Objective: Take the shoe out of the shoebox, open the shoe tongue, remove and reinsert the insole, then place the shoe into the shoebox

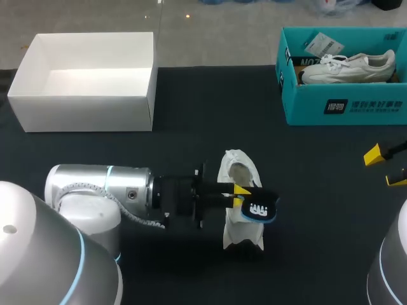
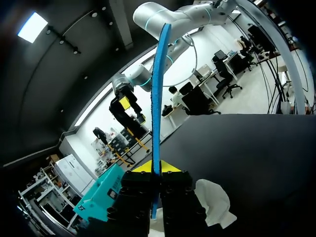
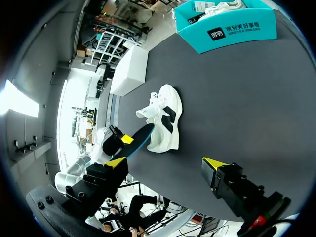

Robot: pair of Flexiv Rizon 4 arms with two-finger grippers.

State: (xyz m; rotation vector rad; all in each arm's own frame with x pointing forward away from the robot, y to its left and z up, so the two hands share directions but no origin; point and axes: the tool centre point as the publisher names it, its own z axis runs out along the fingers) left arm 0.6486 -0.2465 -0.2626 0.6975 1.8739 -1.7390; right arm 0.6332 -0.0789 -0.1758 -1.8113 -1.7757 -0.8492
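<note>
A white shoe (image 1: 240,184) with a black side panel (image 3: 165,121) lies in the middle of the dark table, its opening facing up. My left gripper (image 1: 241,196) hovers over the shoe's heel end, shut on the blue-edged insole (image 1: 257,208). In the left wrist view the insole (image 2: 158,94) stands edge-on between the yellow tips of the left gripper (image 2: 157,168), and the shoe (image 2: 213,203) lies below. My right gripper (image 1: 385,167) hangs open and empty near the table's right edge. Its yellow tips frame the shoe from afar in the right wrist view (image 3: 165,165).
A teal shoebox (image 1: 343,105) at the back right holds a second white shoe (image 1: 348,67); this shoebox (image 3: 232,27) also shows in the right wrist view. A white open box (image 1: 82,101) stands at the back left.
</note>
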